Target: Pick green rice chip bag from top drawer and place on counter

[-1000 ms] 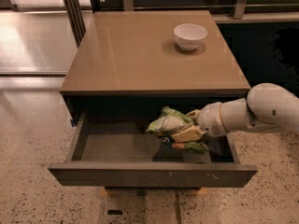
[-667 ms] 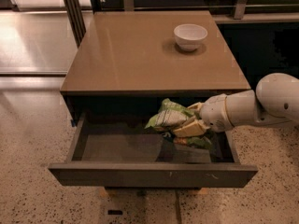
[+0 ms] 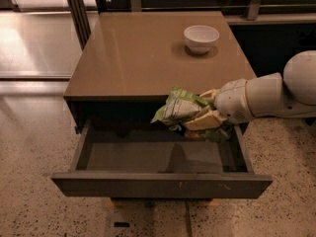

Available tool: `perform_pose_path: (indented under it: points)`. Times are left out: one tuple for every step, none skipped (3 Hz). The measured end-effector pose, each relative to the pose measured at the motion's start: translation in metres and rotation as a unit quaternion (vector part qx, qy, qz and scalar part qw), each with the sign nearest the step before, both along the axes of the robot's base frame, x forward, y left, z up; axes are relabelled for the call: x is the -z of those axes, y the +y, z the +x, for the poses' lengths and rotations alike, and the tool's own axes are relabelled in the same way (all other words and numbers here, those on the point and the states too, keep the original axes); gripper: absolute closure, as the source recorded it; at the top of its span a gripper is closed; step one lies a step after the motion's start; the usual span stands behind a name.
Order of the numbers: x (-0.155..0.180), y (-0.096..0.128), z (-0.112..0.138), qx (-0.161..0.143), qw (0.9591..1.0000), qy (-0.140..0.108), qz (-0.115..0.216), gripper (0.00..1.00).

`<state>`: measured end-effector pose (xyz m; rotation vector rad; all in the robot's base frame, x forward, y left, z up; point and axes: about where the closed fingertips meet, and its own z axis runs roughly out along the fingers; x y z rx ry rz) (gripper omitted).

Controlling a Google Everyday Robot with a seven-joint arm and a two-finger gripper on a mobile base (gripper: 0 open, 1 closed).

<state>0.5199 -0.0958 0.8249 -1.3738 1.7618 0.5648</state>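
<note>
Green rice chip bag (image 3: 180,108) sits crumpled between the two tan fingers of the pincer (image 3: 198,110), which are closed on its right side. Its print is too small to read. The bag hangs in the air, left of the pincer's white arm (image 3: 266,100), above the open top drawer (image 3: 158,184) and level with the desk's (image 3: 138,53) front edge. A white bowl (image 3: 201,37) stands on the desk beyond the pincer, well apart.

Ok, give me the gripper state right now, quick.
Gripper: shut on the glossy green and white rice chip bag, held over the open dark grey-brown top drawer, by the front edge of the tan-brown counter.
</note>
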Motion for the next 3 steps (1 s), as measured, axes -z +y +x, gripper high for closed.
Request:
perform_pose_path:
  points:
    - [0.000, 0.000, 0.000, 0.000, 1.0000, 0.000, 0.000, 1.00]
    - [-0.023, 0.010, 0.000, -0.010, 0.9995, -0.030, 0.004, 1.00]
    - [-0.056, 0.021, 0.007, -0.028, 0.9970, -0.072, -0.005, 1.00]
